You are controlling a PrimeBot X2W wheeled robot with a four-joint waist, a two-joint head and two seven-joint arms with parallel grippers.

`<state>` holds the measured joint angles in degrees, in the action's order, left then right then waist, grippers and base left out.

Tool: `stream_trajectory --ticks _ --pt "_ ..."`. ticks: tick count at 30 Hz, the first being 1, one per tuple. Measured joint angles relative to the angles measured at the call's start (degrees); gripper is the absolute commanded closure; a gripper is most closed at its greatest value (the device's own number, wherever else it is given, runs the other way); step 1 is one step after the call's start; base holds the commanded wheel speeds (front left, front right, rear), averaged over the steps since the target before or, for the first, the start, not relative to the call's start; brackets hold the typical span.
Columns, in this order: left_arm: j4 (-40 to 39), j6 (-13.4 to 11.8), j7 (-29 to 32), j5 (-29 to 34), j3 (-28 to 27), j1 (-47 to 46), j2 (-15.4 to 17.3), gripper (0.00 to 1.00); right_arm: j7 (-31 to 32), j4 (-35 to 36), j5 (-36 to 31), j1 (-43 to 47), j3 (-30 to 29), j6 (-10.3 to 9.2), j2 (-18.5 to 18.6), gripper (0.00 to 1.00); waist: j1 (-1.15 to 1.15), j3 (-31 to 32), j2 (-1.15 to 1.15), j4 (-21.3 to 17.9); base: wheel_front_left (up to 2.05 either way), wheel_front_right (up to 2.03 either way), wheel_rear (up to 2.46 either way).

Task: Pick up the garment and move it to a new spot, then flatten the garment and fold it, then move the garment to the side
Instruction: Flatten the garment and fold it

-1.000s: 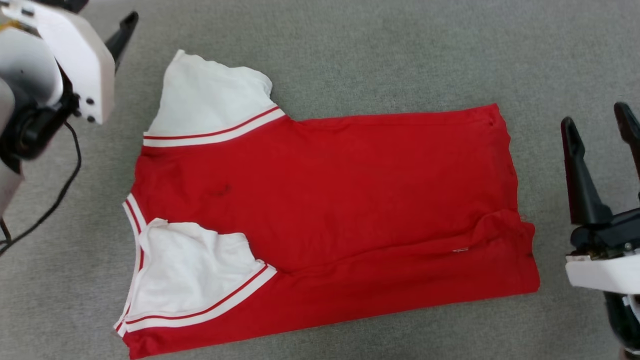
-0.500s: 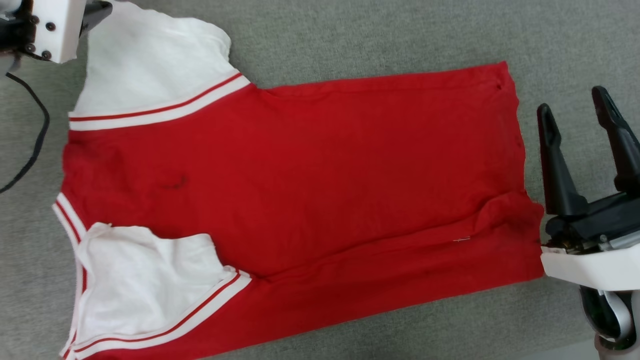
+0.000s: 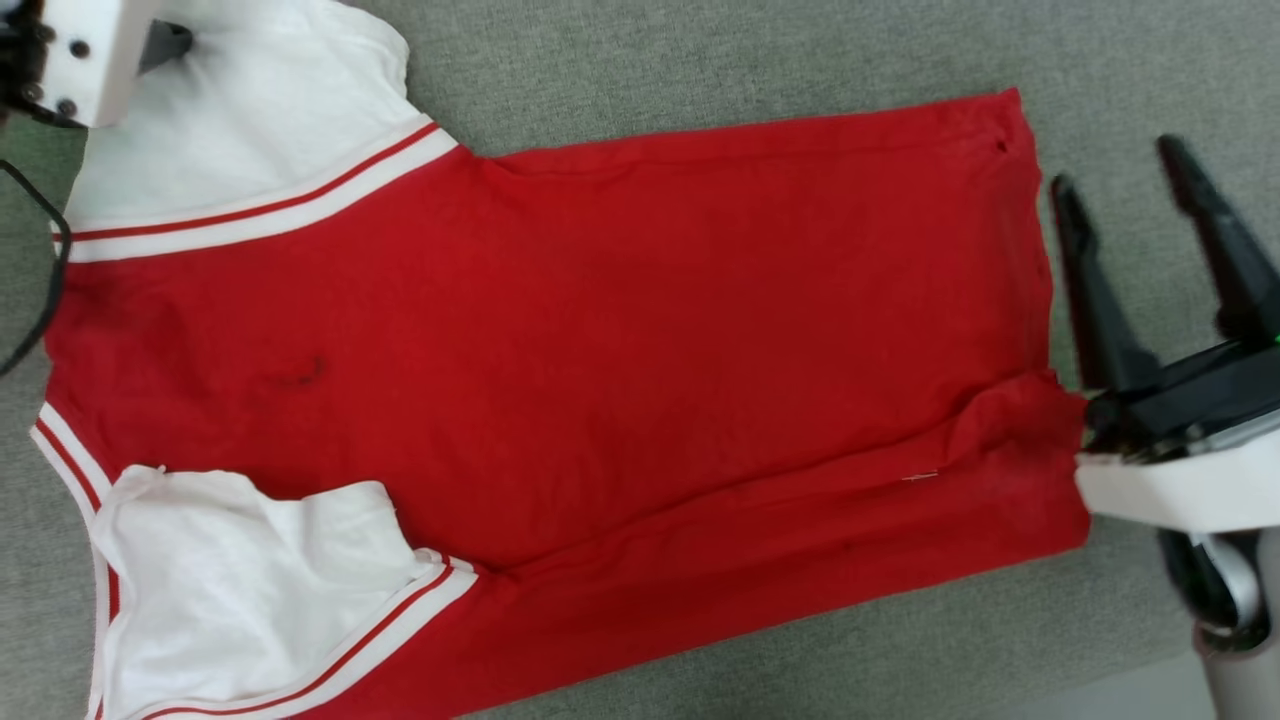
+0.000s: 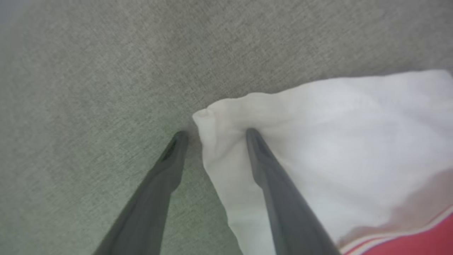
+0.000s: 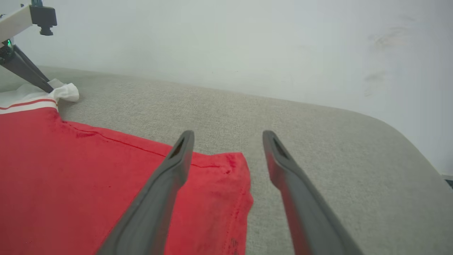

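We see the shirt [image 3: 600,330] spread on the grey bench [image 3: 700,60], plain red side up, with the neck toward our left and the hem [image 3: 1035,300] toward our right. The near sleeve [image 3: 250,580] is folded in over the red body, and the near long edge is turned over in a strip. The far sleeve [image 3: 250,130] lies flat, pointing outward. Our left gripper [image 4: 216,134] has its jaws released and parted astride that sleeve's corner, one finger against the white cloth, the other against the bench beside it. Our right gripper [image 3: 1116,165] hovers just beside the hem's far corner, jaws released wide, holding nothing.
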<state>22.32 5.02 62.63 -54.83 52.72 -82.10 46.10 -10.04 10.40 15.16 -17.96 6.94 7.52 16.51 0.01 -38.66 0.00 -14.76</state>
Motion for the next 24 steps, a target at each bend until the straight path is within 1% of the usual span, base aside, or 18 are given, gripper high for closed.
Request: stream_trajectory --ticks 5,8,11,13,18,22,24 --pt "-0.1 0.5 -1.9 -0.1 0.7 1.9 -0.2 1.0 2.0 0.1 0.2 -3.2 -1.5 0.0 2.5 0.0 0.0 2.3 0.0 0.6 0.0 0.0 0.0" --pt "-0.2 0.8 -4.4 -0.8 0.4 3.1 -1.0 1.0 5.1 1.4 1.0 -5.8 -1.8 0.0 4.1 0.0 0.0 4.2 0.0 1.4 0.0 0.0 0.0" --pt "-1.4 1.3 -6.9 -1.7 0.0 3.2 -2.3 1.0 10.6 1.6 2.5 -8.9 -2.2 0.0 7.0 0.0 0.0 6.3 0.0 2.5 0.0 0.0 0.0" --pt "-2.4 1.6 -7.6 -1.9 0.5 3.6 -3.1 1.0 16.0 1.3 4.3 -11.0 -1.3 0.0 9.7 0.0 0.0 7.5 0.0 3.6 0.0 0.0 0.0" --pt "-5.3 2.0 -8.9 -2.0 2.1 4.8 -3.3 1.0 33.5 -1.0 11.8 -16.9 4.4 0.0 18.9 0.0 0.0 9.9 0.0 6.4 0.0 0.0 0.0" --pt "-7.9 2.2 -9.9 -2.4 3.2 5.9 -3.2 1.0 48.9 -2.5 19.8 -21.6 12.0 0.0 26.7 0.0 0.0 11.1 0.0 8.3 0.0 0.0 0.0" --pt "-9.2 2.3 -10.3 -2.4 3.6 6.1 -3.1 1.0 55.4 -3.6 23.5 -24.2 15.3 0.0 30.0 0.0 0.0 11.3 0.0 9.1 0.0 0.0 0.0"
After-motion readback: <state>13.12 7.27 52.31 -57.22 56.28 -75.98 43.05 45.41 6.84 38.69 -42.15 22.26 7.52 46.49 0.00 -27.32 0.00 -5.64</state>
